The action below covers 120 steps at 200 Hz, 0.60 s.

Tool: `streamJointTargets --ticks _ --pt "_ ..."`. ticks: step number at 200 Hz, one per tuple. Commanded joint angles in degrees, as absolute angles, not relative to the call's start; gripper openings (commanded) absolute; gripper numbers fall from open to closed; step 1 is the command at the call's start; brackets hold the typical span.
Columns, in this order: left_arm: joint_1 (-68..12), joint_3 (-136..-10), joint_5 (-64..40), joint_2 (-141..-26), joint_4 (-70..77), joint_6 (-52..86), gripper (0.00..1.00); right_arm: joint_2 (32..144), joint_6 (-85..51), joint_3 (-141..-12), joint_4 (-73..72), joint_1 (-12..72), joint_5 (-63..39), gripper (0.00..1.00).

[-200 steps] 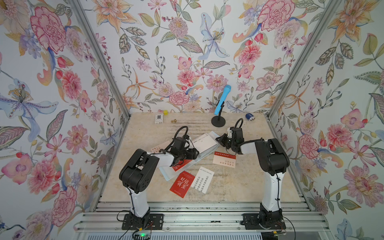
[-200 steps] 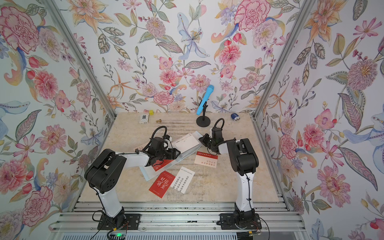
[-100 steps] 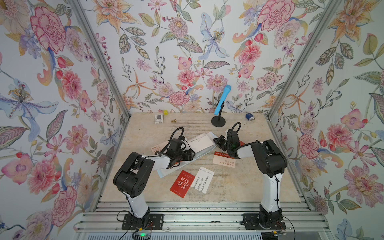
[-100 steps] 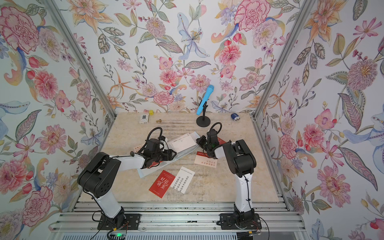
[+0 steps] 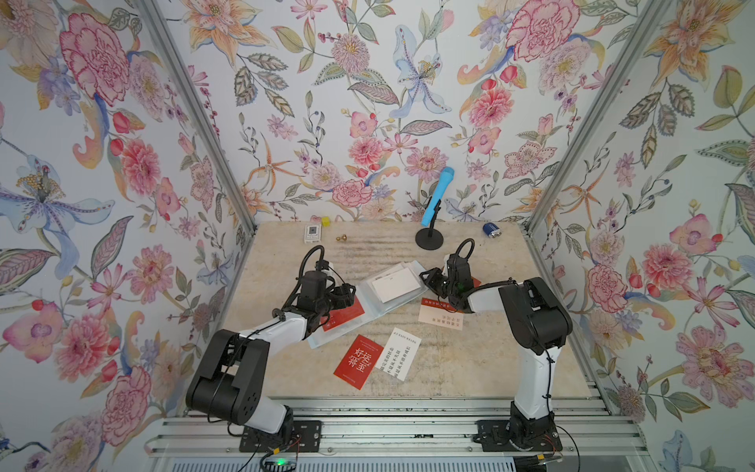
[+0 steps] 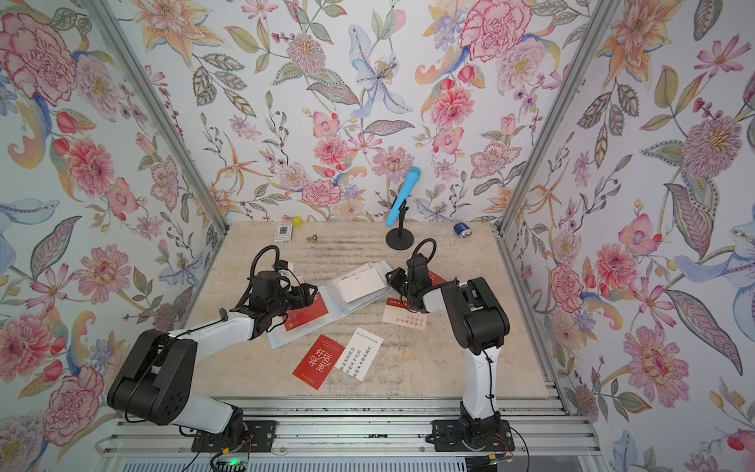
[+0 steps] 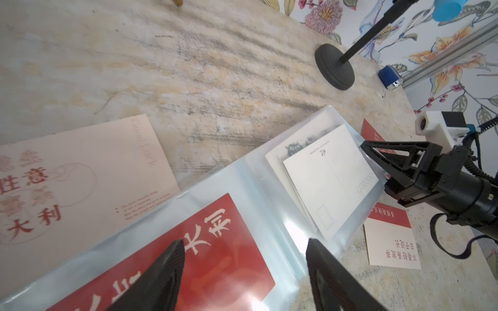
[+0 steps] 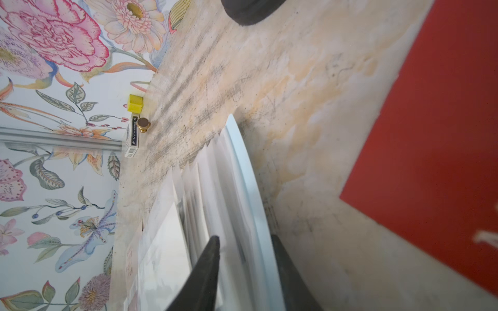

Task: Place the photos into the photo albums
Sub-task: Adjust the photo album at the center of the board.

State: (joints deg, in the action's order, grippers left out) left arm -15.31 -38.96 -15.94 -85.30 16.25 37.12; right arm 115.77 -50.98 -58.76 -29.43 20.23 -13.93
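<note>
The beige, grey-streaked tabletop (image 5: 470, 367) is carrying an open pale blue photo album (image 5: 367, 306), which is lying slantwise across its middle. 5 loose cards are lying flat around it: a red card with white Chinese lettering (image 5: 358, 361) just beside a white text card (image 5: 399, 354) toward the front, a red-banded white card (image 5: 441, 318) by the album's right end, a second red card (image 7: 370, 132) behind that, and a pale pink card (image 7: 80, 172) at the album's far left side. Along the back edge, a small white box (image 5: 313, 234), a yellow cube (image 5: 325, 221), a brass knob (image 5: 342, 238), a black round microphone stand (image 5: 429, 238) and a blue cylinder (image 5: 491, 229) are sitting well apart from the album.
</note>
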Motion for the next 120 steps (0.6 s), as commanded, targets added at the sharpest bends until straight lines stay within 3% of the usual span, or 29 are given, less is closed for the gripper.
streamJointTargets --ticks 1,61,120 --pt "-12.3 -37.3 -14.3 -83.6 15.1 37.8 0.75 110.9 -45.4 -61.0 -23.5 20.2 -12.9 0.39" --pt "-4.4 -35.8 -15.8 -81.5 15.1 39.4 0.76 108.4 -34.0 -70.9 -5.8 20.5 -12.9 0.44" --pt "0.5 -32.4 -18.2 -79.1 16.8 40.7 0.77 106.6 -31.1 -72.9 -2.1 19.2 -12.5 0.47"
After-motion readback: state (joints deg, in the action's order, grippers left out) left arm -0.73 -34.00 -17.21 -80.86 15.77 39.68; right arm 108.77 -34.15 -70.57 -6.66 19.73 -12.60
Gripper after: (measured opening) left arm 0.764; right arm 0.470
